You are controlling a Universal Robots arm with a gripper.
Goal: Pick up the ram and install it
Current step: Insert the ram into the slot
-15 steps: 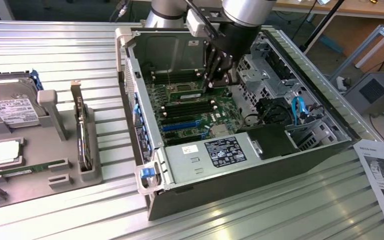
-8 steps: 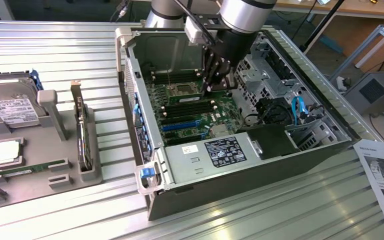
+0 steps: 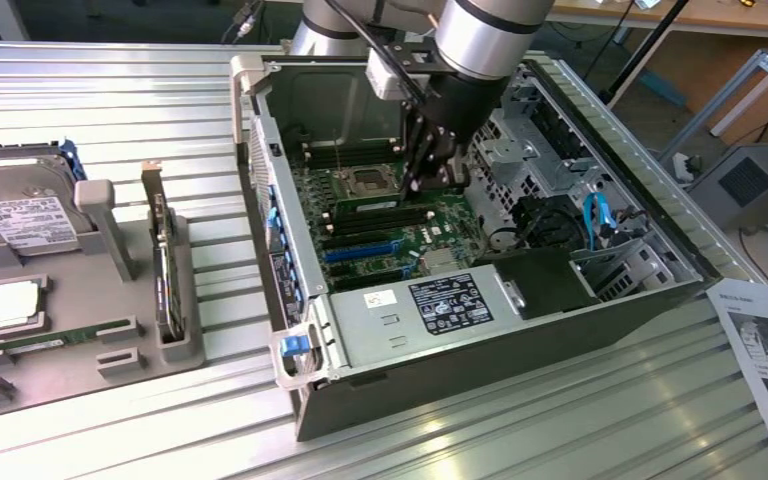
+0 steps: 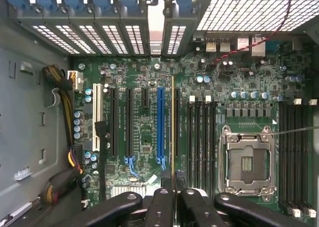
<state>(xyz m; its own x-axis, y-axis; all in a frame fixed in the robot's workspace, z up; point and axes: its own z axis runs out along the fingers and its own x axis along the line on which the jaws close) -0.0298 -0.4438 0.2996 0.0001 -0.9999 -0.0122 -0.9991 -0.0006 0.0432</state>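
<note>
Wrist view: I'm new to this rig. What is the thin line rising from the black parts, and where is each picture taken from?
The exterior view comes from a separate camera: a robot arm reaches into an open computer case lying on a slatted table. On the exterior view's left, a grey tray holds a hard drive, a processor and a spare ram stick. The wrist view comes from a camera on the wrist, looking at the motherboard. The black parts are the gripper, shut on the ram, seen edge-on: that is your thin line. It shows beside the blue slot, not in the black ram slots near the empty socket.
</note>
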